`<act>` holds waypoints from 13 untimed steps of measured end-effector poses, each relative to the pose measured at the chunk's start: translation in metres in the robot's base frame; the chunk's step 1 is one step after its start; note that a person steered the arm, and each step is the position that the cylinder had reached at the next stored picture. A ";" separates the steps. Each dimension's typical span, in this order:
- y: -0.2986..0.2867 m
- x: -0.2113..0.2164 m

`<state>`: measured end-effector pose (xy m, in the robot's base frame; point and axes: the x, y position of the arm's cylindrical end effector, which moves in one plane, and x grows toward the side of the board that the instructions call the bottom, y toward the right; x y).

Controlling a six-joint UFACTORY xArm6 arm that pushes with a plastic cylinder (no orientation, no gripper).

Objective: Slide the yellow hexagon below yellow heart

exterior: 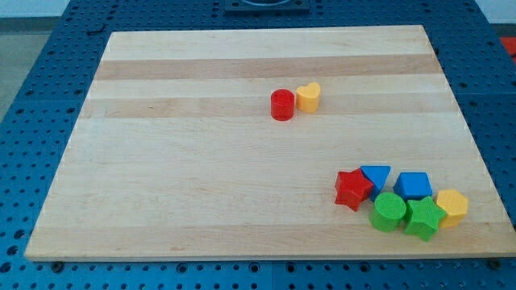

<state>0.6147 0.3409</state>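
The yellow hexagon (452, 206) sits at the wooden board's (201, 177) lower right, touching a green star (423, 218) in a cluster with a green cylinder (389, 211), red star (353, 189) and two blue blocks (395, 180). The yellow heart (308, 97) lies well apart toward the view's top, touching a red cylinder (282, 105). The rod's tip does not show.

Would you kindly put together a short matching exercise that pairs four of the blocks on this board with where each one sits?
Blocks:
1. yellow heart
2. yellow hexagon
3. red star
4. red cylinder

Places:
A. far right end of the cluster at the view's bottom right
B. left end of that cluster
C. mid-board, left one of the pair
D. mid-board, right one of the pair

Pairs: 1-D, 2-A, 3-B, 4-C. My tip does not show in this view.
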 end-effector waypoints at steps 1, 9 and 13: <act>-0.031 0.001; -0.107 -0.104; -0.136 -0.139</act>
<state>0.4759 0.2047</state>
